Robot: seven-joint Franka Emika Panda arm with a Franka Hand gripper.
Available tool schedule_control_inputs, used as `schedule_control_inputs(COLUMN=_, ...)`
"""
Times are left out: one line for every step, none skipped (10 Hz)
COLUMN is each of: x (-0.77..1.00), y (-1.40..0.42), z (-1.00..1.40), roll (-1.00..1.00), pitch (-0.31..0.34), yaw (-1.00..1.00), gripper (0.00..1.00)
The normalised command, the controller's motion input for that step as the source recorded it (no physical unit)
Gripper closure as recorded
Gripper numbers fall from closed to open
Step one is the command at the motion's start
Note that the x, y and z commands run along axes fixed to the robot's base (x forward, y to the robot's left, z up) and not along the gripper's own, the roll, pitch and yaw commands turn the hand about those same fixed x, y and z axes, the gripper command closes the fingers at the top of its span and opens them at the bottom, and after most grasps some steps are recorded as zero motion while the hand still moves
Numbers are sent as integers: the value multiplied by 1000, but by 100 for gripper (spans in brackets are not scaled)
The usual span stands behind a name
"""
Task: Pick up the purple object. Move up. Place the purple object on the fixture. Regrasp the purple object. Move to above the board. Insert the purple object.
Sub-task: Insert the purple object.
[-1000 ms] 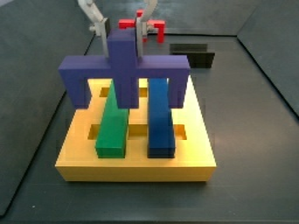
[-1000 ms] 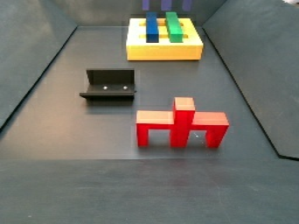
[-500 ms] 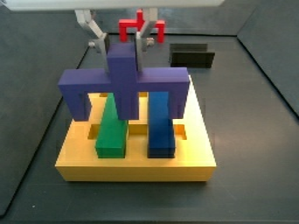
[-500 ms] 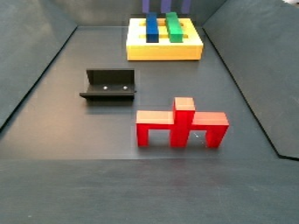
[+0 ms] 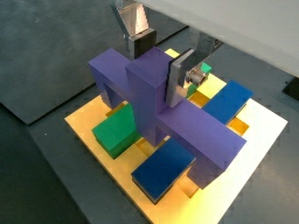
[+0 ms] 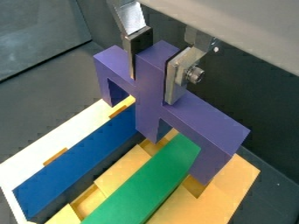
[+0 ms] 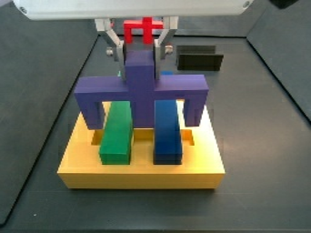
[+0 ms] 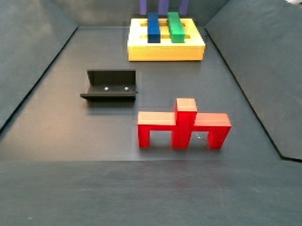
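Over the last second I see the gripper [image 7: 141, 53] has carried the purple object [image 7: 142, 89] a little, its crossbar still square across the board [image 7: 141, 170]. Its legs hang nearer the board's near edge.

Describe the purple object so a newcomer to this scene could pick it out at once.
Start at the board, the big yellow block holding a green bar and a blue bar. Directly over it, the gripper has its jaws shut on the purple object. It alone is purple, a wide crossbar with a raised middle and three short legs pointing down, one between the bars and one outside each.
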Motion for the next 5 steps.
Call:
schedule_control_inputs(x=0, y=0, z=-223, roll=53, pitch=0, yaw=0, gripper=100)
schedule_control_inputs(x=0, y=0, z=-226, roll=44, pitch=0, yaw=0, gripper=100)
schedule_control_inputs(x=86, y=0, z=-154, roll=11, pitch=0, yaw=0, gripper=100)
schedule_control_inputs(x=157, y=0, z=-114, roll=13, pitch=0, yaw=0, gripper=100)
schedule_control_inputs(x=100, y=0, z=-137, roll=29, pitch=0, yaw=0, gripper=100)
